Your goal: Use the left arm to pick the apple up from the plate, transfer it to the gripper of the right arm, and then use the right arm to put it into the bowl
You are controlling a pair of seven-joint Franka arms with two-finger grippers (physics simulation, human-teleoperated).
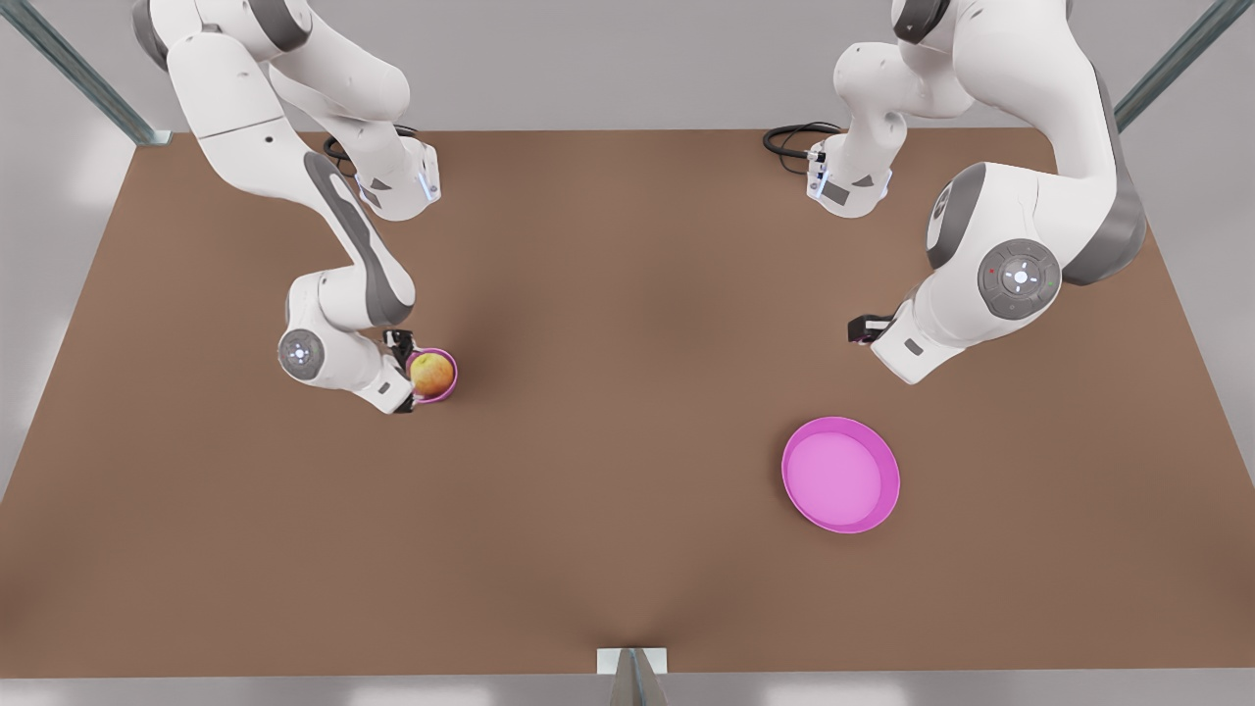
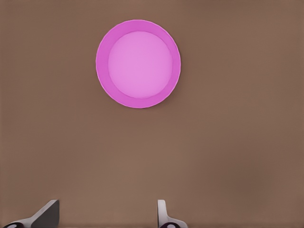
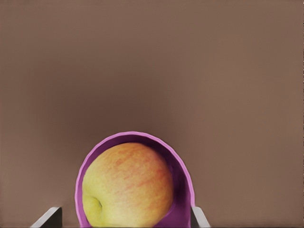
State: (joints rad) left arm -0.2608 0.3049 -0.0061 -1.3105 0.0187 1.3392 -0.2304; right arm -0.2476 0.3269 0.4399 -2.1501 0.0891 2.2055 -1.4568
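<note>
1. Nearest the front edge of the brown table (image 1: 608, 549) stands the wide magenta plate (image 1: 840, 475), on the front view's right; its shallow floor is bare pink.
2. Above and behind the plate hangs the left gripper (image 1: 861, 328). From the front its black tip is mostly tucked behind the white wrist, so little of it can be made out.
3. In the left wrist view the plate (image 2: 138, 63) lies well ahead on the table, and two pale fingertips (image 2: 162, 213) stand parted with nothing between them, cut off at the picture's edge.
4. On the front view's left, farther back, sits the small deep pink bowl (image 1: 447, 378), with the yellow-orange apple (image 1: 431, 374) inside and nearly filling it.
5. The right gripper (image 1: 402, 373) is down at the bowl, its black claw partly hidden by its own wrist.
6. In the right wrist view the apple (image 3: 127, 186) rests inside the bowl (image 3: 183, 164). The two pale fingertips (image 3: 199, 217) stand outside the bowl's rim on either side, spread wide and clear of the fruit.
</note>
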